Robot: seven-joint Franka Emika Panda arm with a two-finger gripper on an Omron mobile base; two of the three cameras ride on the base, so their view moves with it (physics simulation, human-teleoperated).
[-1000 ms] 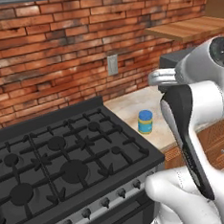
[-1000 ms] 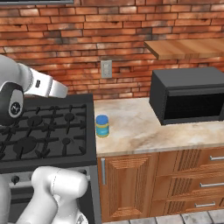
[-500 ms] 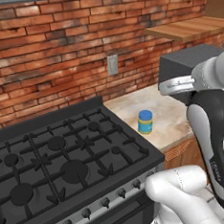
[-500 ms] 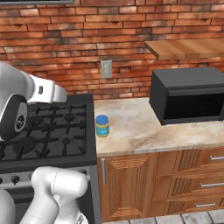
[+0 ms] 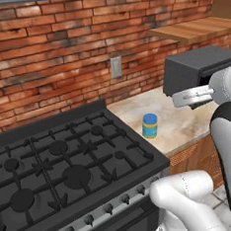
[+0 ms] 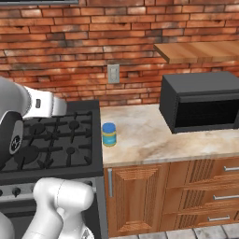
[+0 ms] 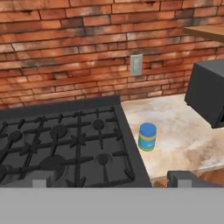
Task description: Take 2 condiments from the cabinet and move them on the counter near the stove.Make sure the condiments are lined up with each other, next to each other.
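In the hand view the end effector [image 7: 111, 179] has its fingers [image 7: 38, 179] spread wide apart and grips nothing. Its two tips rise at the bottom edge, one over the front of the stove [image 7: 61, 144], the other over the front lip of the bench [image 7: 188, 135]. Ahead of the gap between them and slightly toward the bench side stands the jar [image 7: 147, 137], blue-lidded with a yellow body and blue band, upright and well clear of both tips. It sits on the bench just beside the stove's edge [image 5: 149, 126] [image 6: 109, 134]. Further along the bench is the dark microwave [image 6: 200, 100], with a wooden shelf [image 6: 198, 50] above it against the brick wall [image 6: 93, 42].
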